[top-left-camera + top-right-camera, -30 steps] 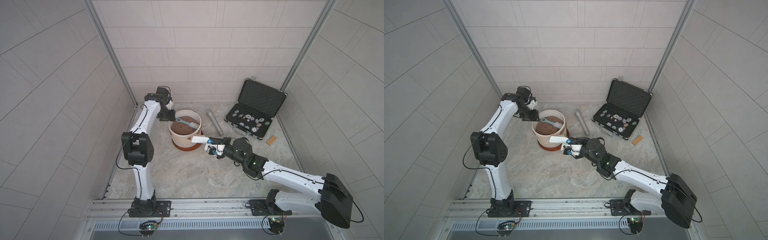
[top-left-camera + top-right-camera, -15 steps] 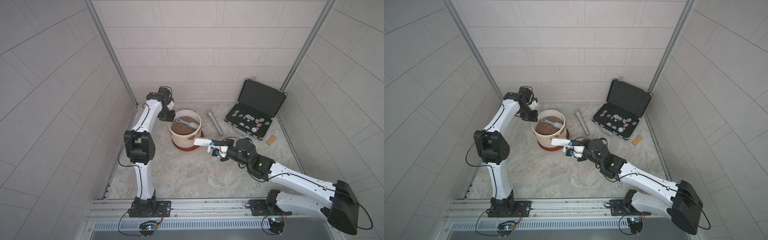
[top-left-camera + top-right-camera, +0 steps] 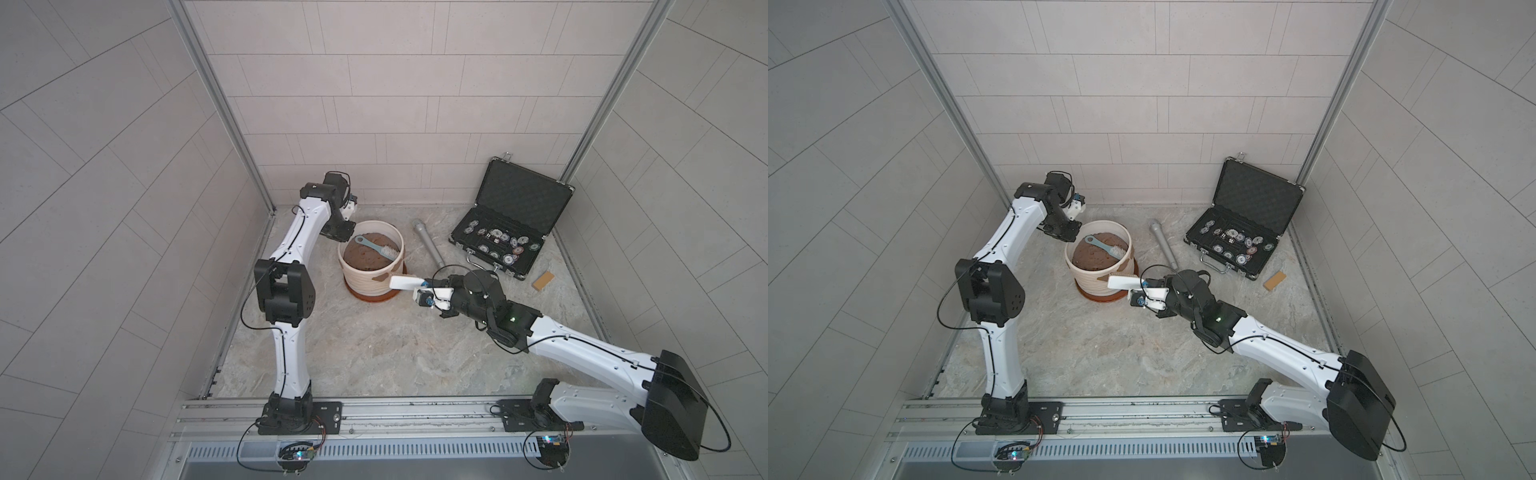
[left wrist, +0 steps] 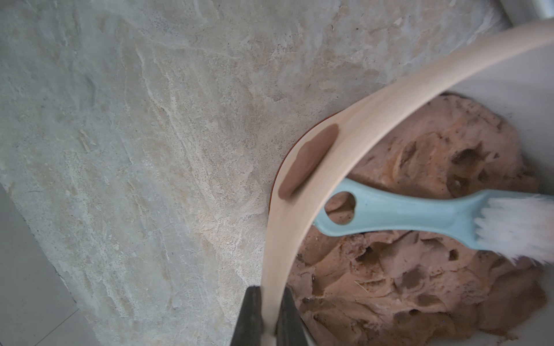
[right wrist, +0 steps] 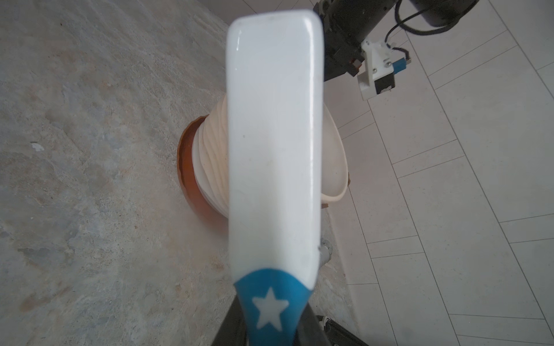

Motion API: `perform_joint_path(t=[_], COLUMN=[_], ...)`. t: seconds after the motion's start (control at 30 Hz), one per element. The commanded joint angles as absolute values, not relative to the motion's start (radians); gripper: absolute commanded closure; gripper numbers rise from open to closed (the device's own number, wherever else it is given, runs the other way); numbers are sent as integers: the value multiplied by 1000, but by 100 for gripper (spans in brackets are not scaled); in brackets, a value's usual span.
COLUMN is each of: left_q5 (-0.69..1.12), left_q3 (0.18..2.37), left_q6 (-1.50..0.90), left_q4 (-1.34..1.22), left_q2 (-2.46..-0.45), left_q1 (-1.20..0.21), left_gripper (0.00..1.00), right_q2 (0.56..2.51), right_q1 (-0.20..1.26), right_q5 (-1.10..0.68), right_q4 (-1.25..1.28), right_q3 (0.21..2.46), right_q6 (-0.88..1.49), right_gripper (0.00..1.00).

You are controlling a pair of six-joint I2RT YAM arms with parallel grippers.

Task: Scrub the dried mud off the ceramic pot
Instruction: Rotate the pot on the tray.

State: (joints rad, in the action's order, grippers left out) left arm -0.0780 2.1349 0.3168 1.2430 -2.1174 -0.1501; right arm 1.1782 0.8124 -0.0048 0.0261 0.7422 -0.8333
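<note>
- The ceramic pot (image 3: 368,286) stands on its orange saucer (image 3: 374,297), near the back edge of the desk (image 3: 374,353) and toward the back left corner.
- The left tool (image 4: 269,317) is closed on the rim of the pot, so the pot is steadied.
- The right tool (image 5: 271,326) grips a white brush (image 5: 274,134). Its head is just beside the pot's wall, but I cannot tell if it touches.
- The dried mud (image 4: 308,161) is on the outer wall, so I judge the scrubbing has hardly begun.
- A blue brush (image 4: 398,209) lies unused on the soil (image 4: 419,284) inside.
</note>
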Motion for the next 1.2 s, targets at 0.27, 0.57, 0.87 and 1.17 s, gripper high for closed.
perform_joint_path(t=[0.27, 0.57, 0.87, 1.17], left_q5=[49, 79, 92, 98], left_q3=[2136, 2068, 2072, 2048], left_q6=[465, 487, 492, 486], left_q4=[1290, 1303, 1308, 1304], left_q2=[-2180, -2160, -2155, -2150], left_q1=[-225, -224, -223, -224], left_gripper=[100, 100, 100, 100], right_q2=[1287, 1443, 1527, 1625], right_q1=[850, 874, 888, 914], right_q5=[-37, 82, 160, 264], right_q4=[329, 540, 563, 578], right_q3=[702, 733, 763, 776], right_q6=[-1038, -1136, -1154, -1127], right_gripper=[100, 100, 100, 100])
